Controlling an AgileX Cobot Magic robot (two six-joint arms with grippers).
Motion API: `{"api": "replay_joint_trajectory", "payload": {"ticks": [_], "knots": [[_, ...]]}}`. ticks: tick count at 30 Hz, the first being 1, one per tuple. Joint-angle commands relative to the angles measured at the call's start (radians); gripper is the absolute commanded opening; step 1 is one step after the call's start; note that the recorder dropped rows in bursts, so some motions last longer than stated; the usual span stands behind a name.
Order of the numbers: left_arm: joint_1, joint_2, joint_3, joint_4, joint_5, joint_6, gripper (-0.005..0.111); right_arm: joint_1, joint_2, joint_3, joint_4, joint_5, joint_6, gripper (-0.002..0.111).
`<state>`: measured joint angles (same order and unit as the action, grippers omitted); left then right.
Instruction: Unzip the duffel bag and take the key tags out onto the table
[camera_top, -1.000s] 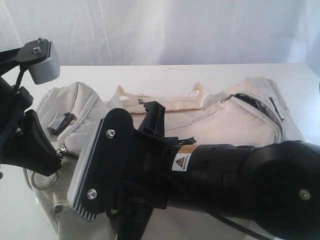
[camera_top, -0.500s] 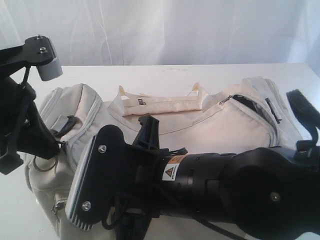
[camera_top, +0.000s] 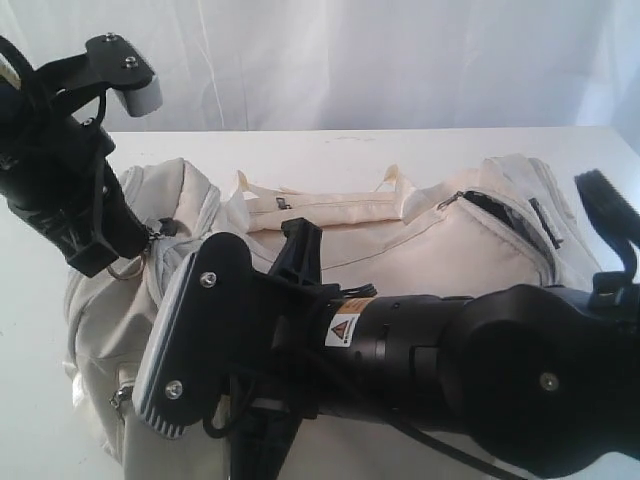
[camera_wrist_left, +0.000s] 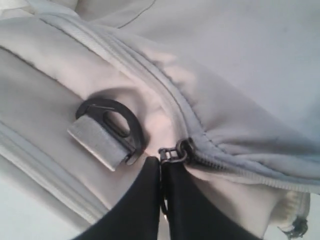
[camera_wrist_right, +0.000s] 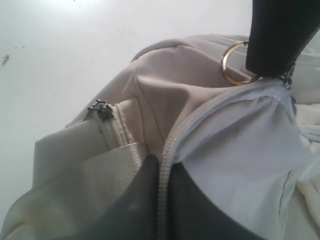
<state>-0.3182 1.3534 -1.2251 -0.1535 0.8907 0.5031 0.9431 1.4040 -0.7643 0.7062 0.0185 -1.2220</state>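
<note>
With left pincer (camera_wrist_left: 161, 165) clamped on zipper pull (camera_wrist_left: 173, 152) and right pincer (camera_wrist_right: 161, 166) pinched on zipper seam (camera_wrist_right: 169, 142), grips duffel bag (camera_top: 440, 255) lying on tabletop (camera_wrist_right: 50, 60).

Cream duffel bag (camera_top: 470, 250) on white table (camera_top: 350, 150)

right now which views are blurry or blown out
Exterior view: the right arm, close to the lens, looms dark, and the backdrop is washed pale. Left wrist view: zipper pull fairly sharp, duffel bag fabric soft. Right wrist view: table glares white.
</note>
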Motion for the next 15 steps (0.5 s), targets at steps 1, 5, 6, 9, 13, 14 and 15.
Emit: {"api": "replay_joint_trajectory", "payload": {"ticks": [1, 5, 6, 9, 13, 14, 15], "knots": [[0.007, -0.002, -0.057, 0.208, -0.137, -0.093, 0.000, 0.007, 0.004, 0.010, -0.004, 0.119, -0.005, 0.000], [0.007, -0.002, -0.059, 0.246, -0.201, -0.093, 0.000, 0.007, 0.004, 0.010, -0.004, 0.128, -0.005, 0.000], [0.007, -0.002, -0.059, 0.246, -0.219, -0.093, 0.000, 0.007, 0.004, 0.010, -0.004, 0.132, -0.005, 0.000], [0.007, -0.002, -0.059, 0.246, -0.284, -0.093, 0.000, 0.007, 0.004, 0.010, -0.004, 0.141, -0.005, 0.000], [0.007, 0.001, -0.059, 0.246, -0.380, -0.093, 0.000, 0.007, 0.004, 0.010, -0.004, 0.141, -0.005, 0.000], [0.007, 0.005, -0.059, 0.246, -0.400, -0.093, 0.000, 0.007, 0.004, 0.010, -0.004, 0.141, -0.005, 0.000], [0.007, 0.010, -0.059, 0.246, -0.415, -0.093, 0.000, 0.007, 0.004, 0.010, -0.004, 0.141, -0.005, 0.000]]}}
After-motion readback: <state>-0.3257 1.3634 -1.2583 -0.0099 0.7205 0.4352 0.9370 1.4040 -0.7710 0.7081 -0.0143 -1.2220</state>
